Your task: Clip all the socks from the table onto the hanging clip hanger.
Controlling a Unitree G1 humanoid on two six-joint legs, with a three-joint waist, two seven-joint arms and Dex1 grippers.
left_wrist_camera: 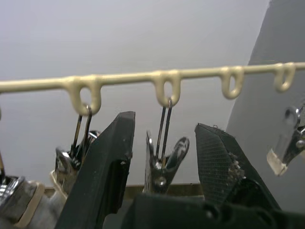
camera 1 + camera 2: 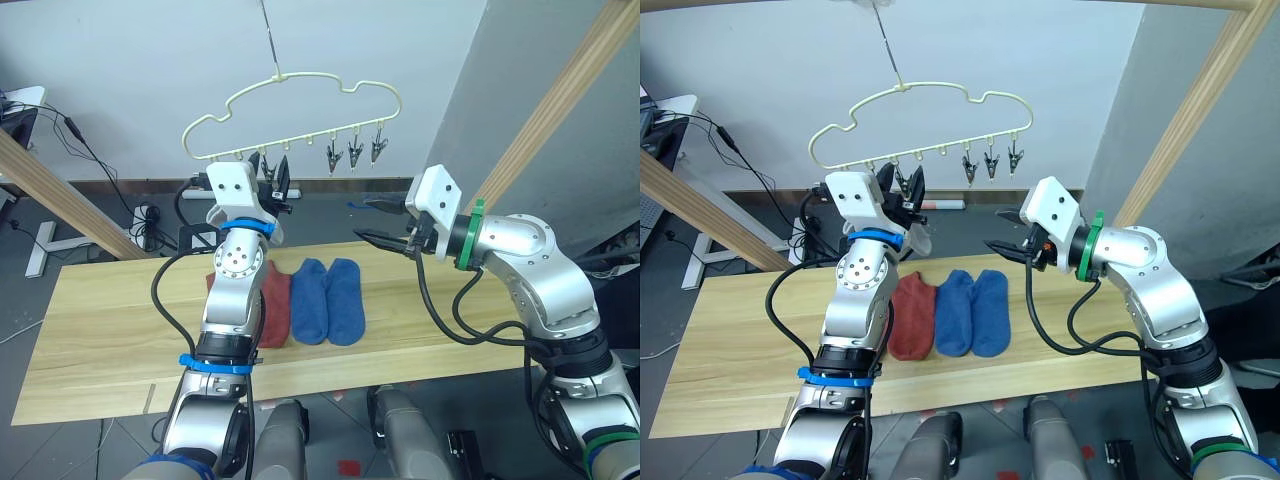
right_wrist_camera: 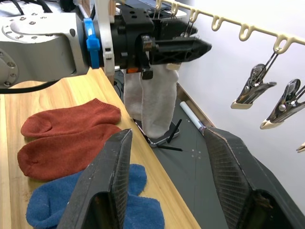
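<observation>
The pale yellow clip hanger [image 1: 200, 73] hangs above the table's [image 2: 100, 330] far edge. My left gripper [image 2: 275, 178] is raised to the hanger's rail, open, its fingers [image 1: 107, 157] on either side of a dark metal clip [image 1: 162, 164] without touching it. Two light grey socks [image 3: 157, 105] hang from clips just beside that gripper. Two rust-red socks [image 3: 71, 138] and two blue socks [image 2: 328, 300] lie side by side on the table. My right gripper [image 2: 365, 220] hovers open and empty above the table, right of the socks and below the hanger.
Three free clips [image 2: 352, 152] hang at the hanger's right end. Thick wooden poles slant at the left [image 2: 60, 200] and right [image 2: 560, 100]. Cables and a power strip [image 2: 150, 220] lie on the floor behind the table, and a long white tube below the hanger.
</observation>
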